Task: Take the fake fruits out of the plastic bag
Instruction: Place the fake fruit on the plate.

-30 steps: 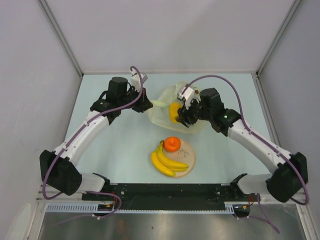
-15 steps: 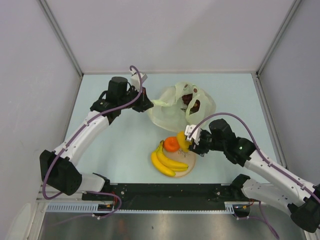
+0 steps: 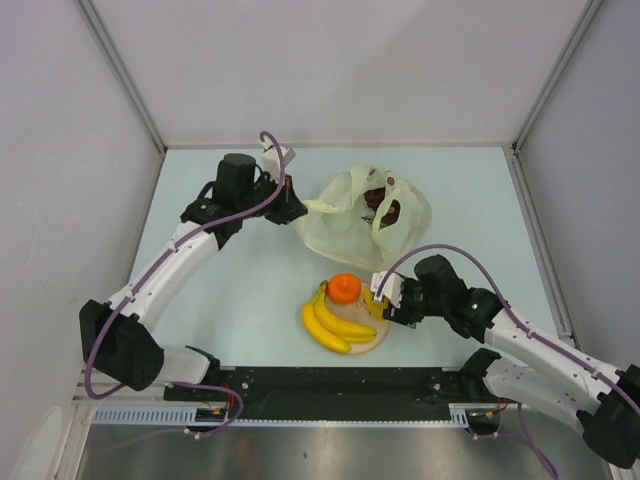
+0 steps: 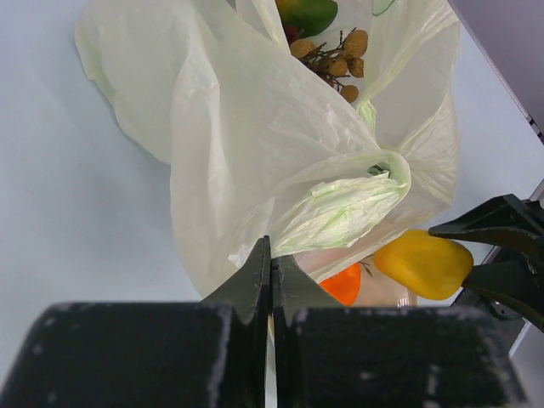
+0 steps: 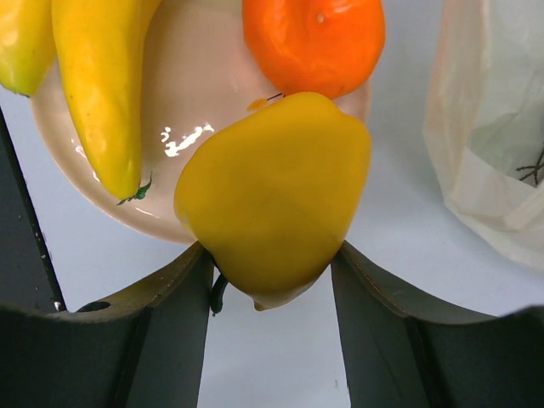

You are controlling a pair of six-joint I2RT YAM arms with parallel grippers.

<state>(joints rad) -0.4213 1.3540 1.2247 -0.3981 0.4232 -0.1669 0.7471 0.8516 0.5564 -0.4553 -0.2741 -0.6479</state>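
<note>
Fingers [image 5: 170,297] of the right gripper [image 5: 270,255] squeeze the yellow pepper [image 5: 272,178] over the edge of the plate [image 5: 191,85], ready to set it down. Beyond the plate, the left gripper [image 4: 270,272] pinches the plastic bag [image 4: 246,127] tight to steady it; grapes [image 4: 336,59] lie inside.

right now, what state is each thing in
plastic bag, lying open, one handle pinched
left end effector, shut on the bag handle
right end effector, shut on yellow pepper piece over the plate rim
orange, resting on plate
banana bunch, resting on plate
grape bunch, inside bag
mango, inside bag, mostly hidden
</note>
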